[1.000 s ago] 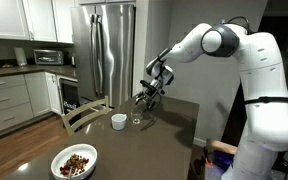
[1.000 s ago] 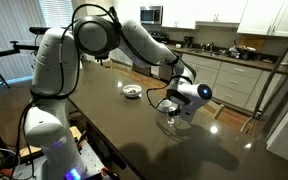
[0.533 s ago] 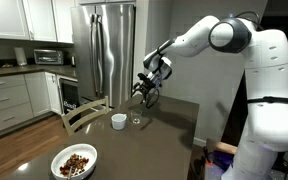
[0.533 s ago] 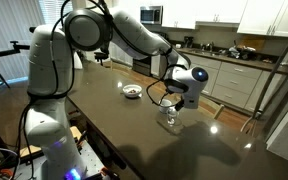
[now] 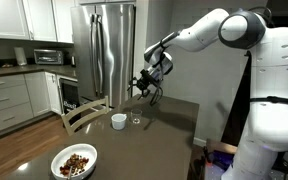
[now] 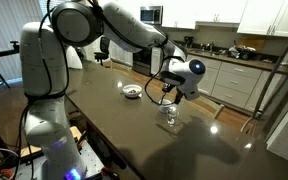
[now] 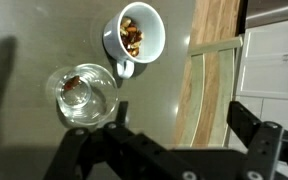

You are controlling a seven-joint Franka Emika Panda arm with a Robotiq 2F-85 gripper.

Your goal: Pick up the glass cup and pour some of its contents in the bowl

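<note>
Gripper (image 5: 145, 88) wide open, empty, hovering above table (image 5: 174, 115). Glass cup (image 7: 82, 95) upright on table, left of centre in wrist view, few brown pieces (image 7: 74, 85) inside. White cup (image 7: 134, 38) just beside it. Bowl (image 5: 74, 160) lower left, well apart. Advice: centre jaws over glass, descend straight, close gently, avoid clipping white cup.

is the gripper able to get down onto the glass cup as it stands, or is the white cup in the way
Likely yes: the gripper hangs open above the glass cup, with nothing between them. The white cup stands close beside it, handle toward the glass, so there is little room on that side.
</note>
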